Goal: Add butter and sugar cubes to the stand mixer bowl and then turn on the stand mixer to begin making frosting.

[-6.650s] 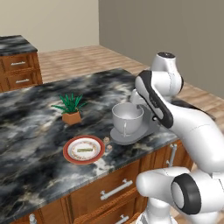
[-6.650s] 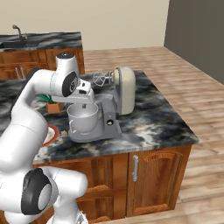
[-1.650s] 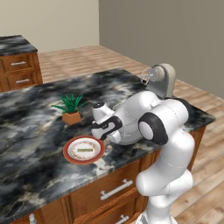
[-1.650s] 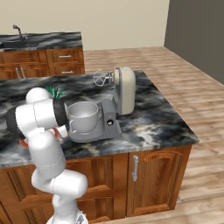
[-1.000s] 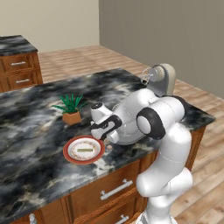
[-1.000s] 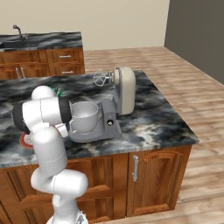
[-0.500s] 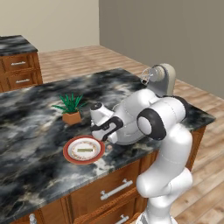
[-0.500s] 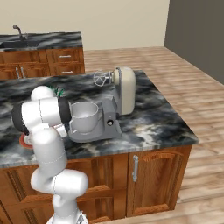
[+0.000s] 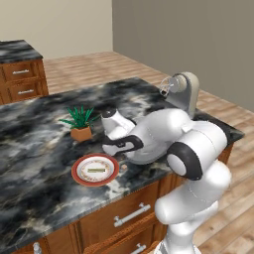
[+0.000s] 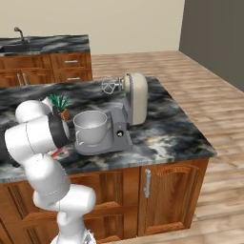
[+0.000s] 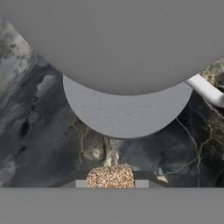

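Marbled black-and-grey stone forms the worktop [image 9: 34,149], which sits on brown wooden cabinets. On it, near the front edge, lies a round red-rimmed patterned plate [image 9: 79,176] with the small flat pale yellowish-green butter stick [image 9: 95,170] resting across its middle. Just behind the plate stands a small green spiky plant in a terracotta pot [image 9: 79,122]. The white arm bends low over the worktop, and its tool [image 9: 122,167] reaches down just beside the plate's right rim, between the plate and the mixer. In the hand view a speckled tan sugar cube [image 11: 110,176] sits between the two dark fingertips [image 11: 76,183], which stand close against its sides, so the tool appears clamped on it just above the stone. Directly ahead of the cube in that view is the rounded grey front of the mixer's flat base [image 11: 127,114], with a pale curved handle [image 11: 205,89] off to one side. In the right base view the grey stand mixer [image 10: 121,121] with its rounded beige tilting head raised and its wire whisk [image 10: 110,86] hanging clear holds the deep pale silvery-grey metal bowl [image 10: 90,127] on its base; the bowl's inside looks bare from here.
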